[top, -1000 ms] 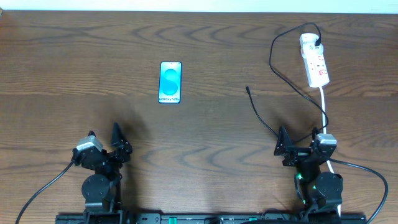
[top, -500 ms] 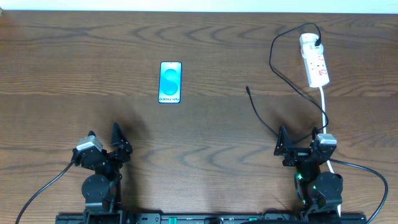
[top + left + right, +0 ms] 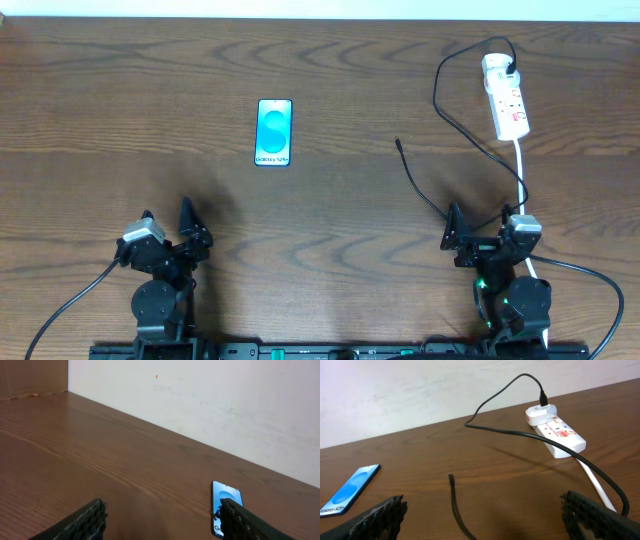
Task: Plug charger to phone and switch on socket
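Your left claw (image 3: 167,212) hovers over the near left of the brown wooden surface (image 3: 330,220). Its two dark fingers (image 3: 80,522) are spread wide and nothing is between them, so it is released and empty. From its wrist camera, the phone (image 3: 222,502) lies ahead and to the right. Its near end is partly hidden behind the right-hand finger. A white wall (image 3: 225,410) rises past the far edge of the surface.

Your right claw (image 3: 482,222) hovers over the near right. Its fingers (image 3: 380,517) are also spread wide and grasp nothing.

The charger (image 3: 437,90) is a thin black cable. In the right wrist camera, one stretch of it crosses the surface in the gap between the right claw's fingers, ungripped. Its small connector tip (image 3: 451,476) lies loose on the wood ahead of that claw. The tip is well apart from the phone and not plugged into it. The cable loops away to the far right, where its black plug (image 3: 543,396) stands in the far end of the socket (image 3: 505,100).

The socket is a narrow white strip with red markings, lying flat near the far right corner. You cannot tell from these views how its switches are set. Its thick white cord (image 3: 520,165) runs back toward the right arm.

The phone (image 3: 274,132) lies flat, screen up and glowing blue. It is left of centre, between the two arms and farther out.
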Robot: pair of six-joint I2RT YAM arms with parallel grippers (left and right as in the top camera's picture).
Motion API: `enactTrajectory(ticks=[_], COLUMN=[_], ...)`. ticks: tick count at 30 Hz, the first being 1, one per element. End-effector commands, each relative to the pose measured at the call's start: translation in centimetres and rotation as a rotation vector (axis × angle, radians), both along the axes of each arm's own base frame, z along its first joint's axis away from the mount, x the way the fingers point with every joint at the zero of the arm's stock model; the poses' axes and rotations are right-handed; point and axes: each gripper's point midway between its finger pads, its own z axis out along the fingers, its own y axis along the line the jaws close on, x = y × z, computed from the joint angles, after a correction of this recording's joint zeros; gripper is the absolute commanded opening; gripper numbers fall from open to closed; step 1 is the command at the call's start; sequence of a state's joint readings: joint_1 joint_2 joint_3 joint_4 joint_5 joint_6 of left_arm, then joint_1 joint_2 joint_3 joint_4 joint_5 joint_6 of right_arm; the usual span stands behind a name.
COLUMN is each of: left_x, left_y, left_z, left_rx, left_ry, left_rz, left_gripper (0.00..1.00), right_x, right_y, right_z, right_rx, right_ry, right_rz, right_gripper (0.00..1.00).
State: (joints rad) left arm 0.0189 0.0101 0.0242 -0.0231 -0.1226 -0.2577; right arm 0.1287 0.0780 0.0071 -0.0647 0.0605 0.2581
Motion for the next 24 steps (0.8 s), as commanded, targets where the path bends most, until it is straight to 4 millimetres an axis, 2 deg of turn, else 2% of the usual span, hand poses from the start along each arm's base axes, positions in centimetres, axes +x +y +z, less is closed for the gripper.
enactTrajectory(ticks=[1, 8, 11, 19, 20, 24], left_x=[-0.1, -0.1, 0.0, -0.3, 0.1, 2.3], left_y=[0.4, 0.1, -0.4, -1.0, -1.1, -2.3], left_z=[-1.7, -1.6, -0.8, 6.5, 7.5, 9.2], left_rx=[0.004, 0.002, 0.018, 0.105, 0.103, 0.092], left_ry=[0.051, 0.049, 0.034, -0.058, -0.038, 0.038], left_rz=[0.024, 0.005, -0.029, -0.066, -0.076, -0.151], left_gripper=[0.73, 0.73, 0.73, 0.73, 0.73, 0.73], right_x=[0.0, 0.0, 0.0, 0.0, 0.0, 0.0], right_y=[-0.1, -0.1, -0.1, -0.1, -0.1, -0.1], right_z=[0.0, 0.0, 0.0, 0.0, 0.0, 0.0], right_rx=[-0.014, -0.014, -0.014, -0.014, -0.014, -0.014], right_ry=[-0.004, -0.004, -0.004, -0.004, -0.004, -0.003], right_rz=[-0.004, -0.004, -0.004, -0.004, -0.004, -0.004], right_gripper=[0.99, 0.99, 0.99, 0.99, 0.99, 0.99])
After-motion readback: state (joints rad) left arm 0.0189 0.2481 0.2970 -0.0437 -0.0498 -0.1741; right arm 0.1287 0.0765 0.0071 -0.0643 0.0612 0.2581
